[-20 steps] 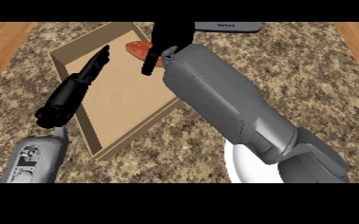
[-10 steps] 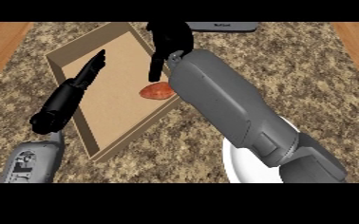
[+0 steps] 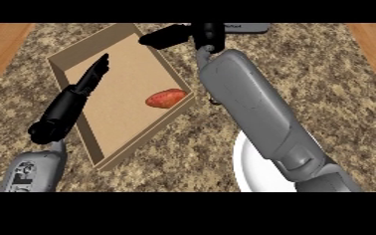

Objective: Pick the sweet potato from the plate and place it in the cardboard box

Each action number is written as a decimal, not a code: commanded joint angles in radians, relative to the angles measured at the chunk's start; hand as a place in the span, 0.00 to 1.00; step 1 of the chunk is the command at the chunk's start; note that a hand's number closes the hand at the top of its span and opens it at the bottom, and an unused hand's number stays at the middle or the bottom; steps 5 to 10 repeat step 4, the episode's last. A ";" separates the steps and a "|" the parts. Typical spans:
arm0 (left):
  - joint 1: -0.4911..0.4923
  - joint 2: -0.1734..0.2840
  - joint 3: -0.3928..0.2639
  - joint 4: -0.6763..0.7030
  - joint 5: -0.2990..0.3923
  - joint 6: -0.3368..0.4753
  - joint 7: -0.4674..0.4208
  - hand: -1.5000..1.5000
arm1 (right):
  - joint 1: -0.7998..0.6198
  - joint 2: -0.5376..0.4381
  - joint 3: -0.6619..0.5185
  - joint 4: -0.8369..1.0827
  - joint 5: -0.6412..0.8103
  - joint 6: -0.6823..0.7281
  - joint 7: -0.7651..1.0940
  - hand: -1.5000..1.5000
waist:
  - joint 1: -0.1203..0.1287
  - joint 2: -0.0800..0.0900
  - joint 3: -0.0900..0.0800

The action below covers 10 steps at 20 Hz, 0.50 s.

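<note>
The orange-red sweet potato [image 3: 166,98] lies on the floor of the cardboard box [image 3: 77,58], near its right wall. My right hand [image 3: 182,35] hangs open beyond the box's far right corner, fingers spread and holding nothing. Its grey forearm runs down across the view and hides part of the white plate [image 3: 253,169] at the lower right. My left hand [image 3: 81,91] stretches over the box's left side with straight fingers, clear of the sweet potato.
A grey appliance base [image 3: 246,27] sits at the counter's far edge behind my right hand. Wooden strips [image 3: 11,37] border the speckled counter on both sides.
The sweet potato has left my right hand and dropped into the box. My right hand has drawn back toward the far edge and opened. More of the box's right wall now shows.
</note>
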 commanded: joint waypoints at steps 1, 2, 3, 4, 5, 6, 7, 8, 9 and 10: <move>-0.004 -0.009 -0.005 -0.012 -0.015 0.017 0.015 0.50 | 0.052 0.000 -0.115 -0.001 -0.084 -0.099 -0.108 0.00 | -0.005 0.002 -0.001; 0.021 0.037 0.035 0.001 0.027 -0.035 -0.019 0.50 | 0.119 -0.006 -0.126 -0.044 -0.092 -0.067 -0.149 0.00 | -0.016 -0.002 -0.001; 0.038 0.000 -0.010 -0.046 -0.005 -0.007 0.013 0.50 | 0.149 0.000 -0.093 -0.051 -0.086 -0.139 -0.175 0.00 | -0.011 -0.004 -0.001; -0.004 0.036 0.042 -0.013 0.034 -0.035 0.010 0.50 | 0.110 0.000 -0.132 -0.014 -0.088 -0.124 -0.203 0.00 | -0.012 -0.001 -0.002; -0.004 0.036 0.042 -0.013 0.034 -0.035 0.010 0.50 | 0.110 0.000 -0.132 -0.014 -0.088 -0.124 -0.203 0.00 | -0.012 -0.001 -0.002; -0.004 0.036 0.042 -0.013 0.034 -0.035 0.010 0.50 | 0.110 0.000 -0.132 -0.014 -0.088 -0.124 -0.203 0.00 | -0.012 -0.001 -0.002; -0.004 0.036 0.042 -0.013 0.034 -0.035 0.010 0.50 | 0.110 0.000 -0.132 -0.014 -0.088 -0.124 -0.203 0.00 | -0.012 -0.001 -0.002; -0.004 0.036 0.042 -0.013 0.034 -0.035 0.010 0.50 | 0.110 0.000 -0.132 -0.014 -0.088 -0.124 -0.203 0.00 | -0.012 -0.001 -0.002; -0.004 0.036 0.042 -0.013 0.034 -0.035 0.010 0.50 | 0.110 0.000 -0.132 -0.014 -0.088 -0.124 -0.203 0.00 | -0.012 -0.001 -0.002; -0.004 0.036 0.042 -0.013 0.034 -0.035 0.010 0.50 | 0.110 0.000 -0.132 -0.014 -0.088 -0.124 -0.203 0.00 | -0.012 -0.001 -0.002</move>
